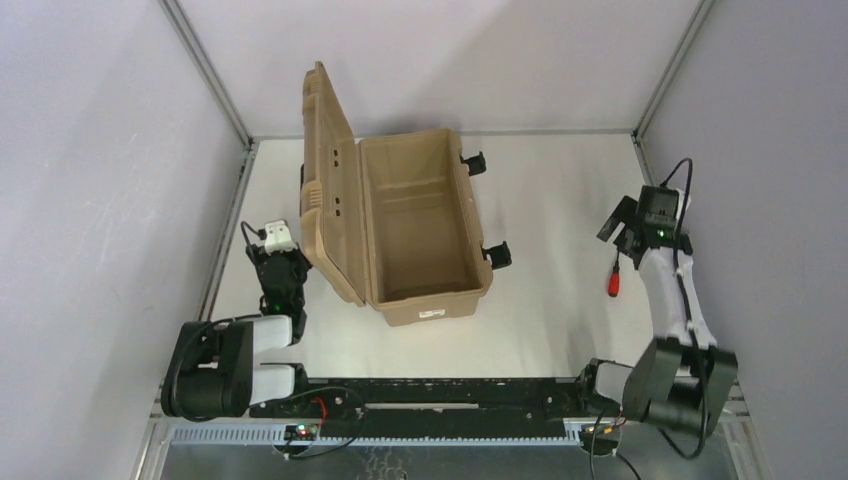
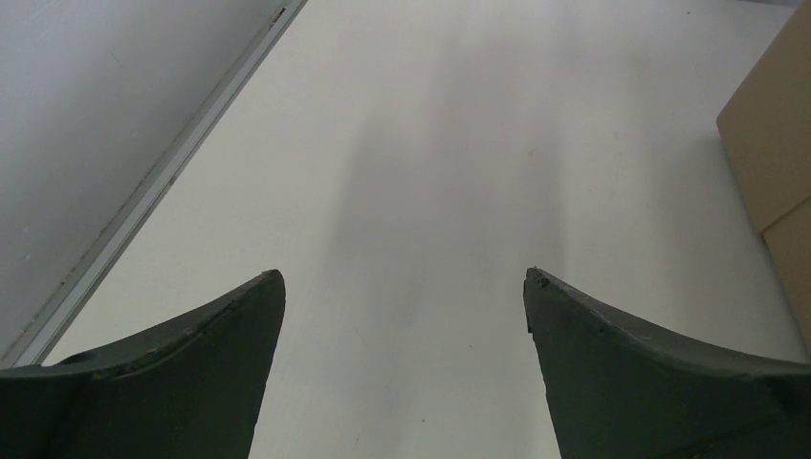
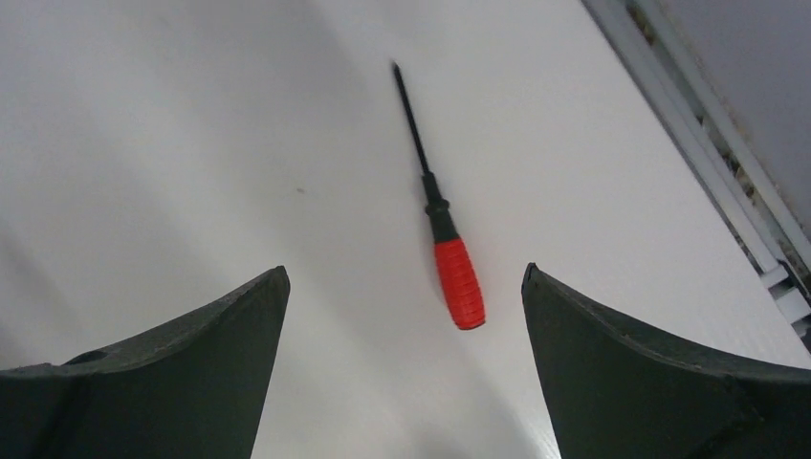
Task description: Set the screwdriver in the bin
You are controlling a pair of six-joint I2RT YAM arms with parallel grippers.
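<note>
Right gripper, fingers spread wide, hangs over the screwdriver at centre frame — left gripper, fingers also apart, beside the open bin.

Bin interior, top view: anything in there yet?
Nothing visible: the open bin shows only bare tan floor and walls. Its near wall hides a strip of floor behind it. The screwdriver lies outside on the table.

From above, the screwdriver shows its red handle, black neck and part of the shaft, the rest tucked under the right gripper. Left wrist view clips the bin at the edge; its label is unreadable.
</note>
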